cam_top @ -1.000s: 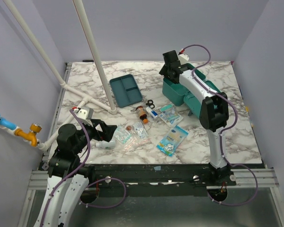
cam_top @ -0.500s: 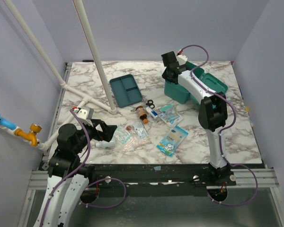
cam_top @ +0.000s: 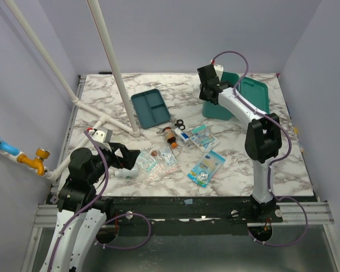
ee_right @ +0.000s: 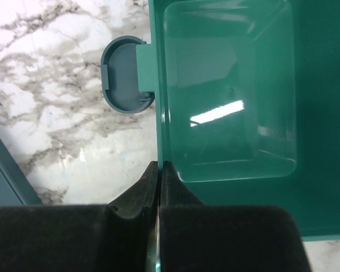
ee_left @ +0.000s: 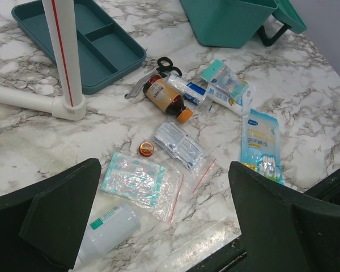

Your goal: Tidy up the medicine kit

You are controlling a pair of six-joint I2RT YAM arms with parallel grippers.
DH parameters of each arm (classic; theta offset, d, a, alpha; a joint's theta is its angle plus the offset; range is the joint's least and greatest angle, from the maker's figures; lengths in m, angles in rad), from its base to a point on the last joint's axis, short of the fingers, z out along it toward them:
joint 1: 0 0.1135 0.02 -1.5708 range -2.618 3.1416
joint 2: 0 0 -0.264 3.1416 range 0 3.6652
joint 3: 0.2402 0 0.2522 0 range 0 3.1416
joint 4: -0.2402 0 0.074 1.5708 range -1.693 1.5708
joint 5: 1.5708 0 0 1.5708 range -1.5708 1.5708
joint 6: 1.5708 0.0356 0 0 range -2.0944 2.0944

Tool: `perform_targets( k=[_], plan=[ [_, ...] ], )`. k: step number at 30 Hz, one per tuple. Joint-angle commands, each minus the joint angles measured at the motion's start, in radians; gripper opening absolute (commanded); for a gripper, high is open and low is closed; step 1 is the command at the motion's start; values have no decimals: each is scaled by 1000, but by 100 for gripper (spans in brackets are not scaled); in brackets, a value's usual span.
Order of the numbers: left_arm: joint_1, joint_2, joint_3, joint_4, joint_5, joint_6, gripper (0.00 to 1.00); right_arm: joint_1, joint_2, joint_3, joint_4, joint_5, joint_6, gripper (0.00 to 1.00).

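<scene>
The medicine kit (cam_top: pixel 218 110), a deep teal box, stands at the back right of the marble table with its lid (cam_top: pixel 254 90) open to its right. My right gripper (cam_top: pixel 207 90) is shut on the kit's left wall. In the right wrist view the fingertips (ee_right: pixel 159 170) pinch the rim beside the empty inside (ee_right: pixel 232 96), near the grey latch tab (ee_right: pixel 124 76). At the front left my left gripper (ee_left: pixel 164 221) hangs open over the loose supplies, holding nothing. A white bottle (ee_left: pixel 107 229) and a clear zip bag (ee_left: pixel 139 181) lie between its fingers.
A flat teal divided tray (ee_left: pixel 79 42) sits behind a white pipe frame (ee_left: pixel 62 51). Scattered mid-table are a brown bottle (ee_left: pixel 167 100), black scissors (ee_left: pixel 164 65), a small red-capped tin (ee_left: pixel 145 149), a bagged foil pack (ee_left: pixel 178 146), a tube (ee_left: pixel 187 89) and a blue packet (ee_left: pixel 262 144).
My right gripper has closed onto the kit's wall, and the kit has turned with it. The left arm has not moved.
</scene>
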Motion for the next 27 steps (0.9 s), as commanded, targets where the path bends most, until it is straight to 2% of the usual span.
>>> perform_targets(
  k=[1,6,13,19,27],
  plan=[
    [-5,9,3,3,-8,6,99,-1,-108,-107,34,-65,-184,1],
    [-5,10,3,3,-8,5,99,-5,-208,-253,58,-89,-313,1],
    [-6,9,5,-2,-12,5,99,-8,-372,-488,142,-70,-400,1],
    [-8,10,4,-2,-10,3,98,-8,-469,-598,135,-73,-409,1],
    [-11,-2,3,-4,-14,3,98,-7,-577,-713,97,-180,-389,1]
  ],
)
